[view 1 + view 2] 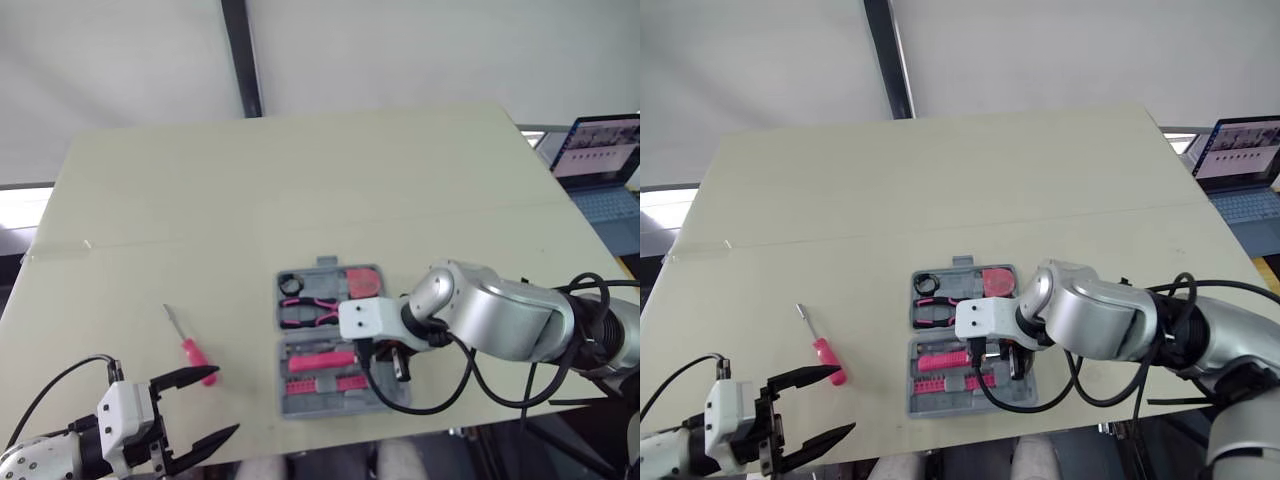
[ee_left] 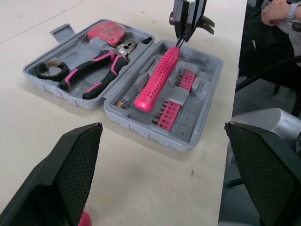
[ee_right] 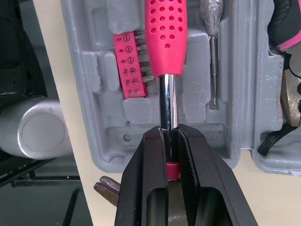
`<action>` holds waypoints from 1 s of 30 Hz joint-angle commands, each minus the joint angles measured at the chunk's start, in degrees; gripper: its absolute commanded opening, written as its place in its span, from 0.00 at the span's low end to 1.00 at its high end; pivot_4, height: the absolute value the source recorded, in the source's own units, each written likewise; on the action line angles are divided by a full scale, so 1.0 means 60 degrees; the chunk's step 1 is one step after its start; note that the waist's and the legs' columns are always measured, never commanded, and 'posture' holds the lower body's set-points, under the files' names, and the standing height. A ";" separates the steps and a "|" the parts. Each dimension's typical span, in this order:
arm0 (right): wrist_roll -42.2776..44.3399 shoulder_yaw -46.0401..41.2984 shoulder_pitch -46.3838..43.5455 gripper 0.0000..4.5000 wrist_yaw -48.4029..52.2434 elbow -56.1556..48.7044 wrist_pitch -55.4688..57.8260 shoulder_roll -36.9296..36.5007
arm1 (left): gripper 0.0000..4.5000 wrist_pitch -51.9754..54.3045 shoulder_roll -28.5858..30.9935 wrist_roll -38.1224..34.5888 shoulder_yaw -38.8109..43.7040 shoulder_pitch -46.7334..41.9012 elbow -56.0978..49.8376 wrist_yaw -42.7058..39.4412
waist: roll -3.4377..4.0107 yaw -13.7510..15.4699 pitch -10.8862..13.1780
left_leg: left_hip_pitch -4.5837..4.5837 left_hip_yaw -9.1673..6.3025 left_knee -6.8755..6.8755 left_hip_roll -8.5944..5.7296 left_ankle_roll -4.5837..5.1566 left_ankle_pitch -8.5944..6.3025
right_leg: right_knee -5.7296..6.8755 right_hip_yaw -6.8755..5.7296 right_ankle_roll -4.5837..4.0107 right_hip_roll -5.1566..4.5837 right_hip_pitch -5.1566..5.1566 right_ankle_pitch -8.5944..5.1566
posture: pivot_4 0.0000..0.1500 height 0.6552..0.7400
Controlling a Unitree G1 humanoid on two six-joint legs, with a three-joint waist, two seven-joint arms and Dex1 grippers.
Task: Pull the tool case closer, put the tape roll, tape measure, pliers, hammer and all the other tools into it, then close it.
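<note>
My right pincer [image 3: 168, 134] is clenching the hammer [image 2: 157, 77] by its steel shaft, handle lying in the open case's [image 2: 209, 61] near half, while my left pincer [image 1: 215, 402] is hovering spread beside the screwdriver [image 1: 190, 350] on the bench [image 1: 300, 180].

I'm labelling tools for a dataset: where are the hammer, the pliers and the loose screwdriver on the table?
hammer [image 2: 157, 77], left wrist view, on its pink handle.
pliers [image 2: 96, 61], left wrist view, on one of the handles.
screwdriver [image 1: 195, 355], left eye view, on its red handle.
</note>
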 commanded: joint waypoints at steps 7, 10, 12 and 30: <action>-0.0083 0.0178 -0.0197 0.01 -0.0326 0.0246 -0.0124 0.0542 | 1.00 0.0183 -0.0003 0.0009 0.0090 0.0141 -0.0455 0.0303 | 0.0000 -0.0088 0.0000 | 0.0001 0.0000 -0.0005 0.0001 -0.0001 -0.0001 | 0.0004 -0.0005 -0.0001 0.0000 -0.0007 -0.0001 | 1.00 1.00; -0.0034 0.0201 -0.0189 0.01 -0.0384 0.0277 -0.0114 0.0671 | 1.00 0.0115 -0.0030 0.0046 0.0065 0.0185 -0.0405 0.0320 | -0.0001 -0.0071 -0.0001 | 0.0001 0.0000 -0.0003 0.0001 -0.0001 -0.0001 | 0.0006 -0.0005 -0.0001 -0.0001 -0.0007 0.0000 | 1.00 1.00; -0.0018 0.0223 -0.0184 0.01 -0.0424 0.0296 -0.0095 0.0735 | 1.00 0.0068 -0.0052 0.0067 0.0054 0.0226 -0.0386 0.0323 | -0.0002 -0.0073 -0.0001 | 0.0001 0.0000 -0.0003 0.0001 -0.0001 -0.0001 | 0.0006 -0.0005 -0.0001 -0.0001 -0.0007 0.0000 | 1.00 1.00; -0.0030 0.0471 -0.0171 0.01 -0.0547 0.0554 -0.0219 0.0953 | 1.00 -0.0152 -0.0183 0.0370 -0.0021 0.0514 -0.0382 0.0347 | -0.0004 -0.0085 -0.0003 | 0.0001 0.0001 -0.0003 0.0001 -0.0002 -0.0001 | 0.0009 -0.0006 -0.0002 -0.0001 -0.0009 -0.0001 | 1.00 1.00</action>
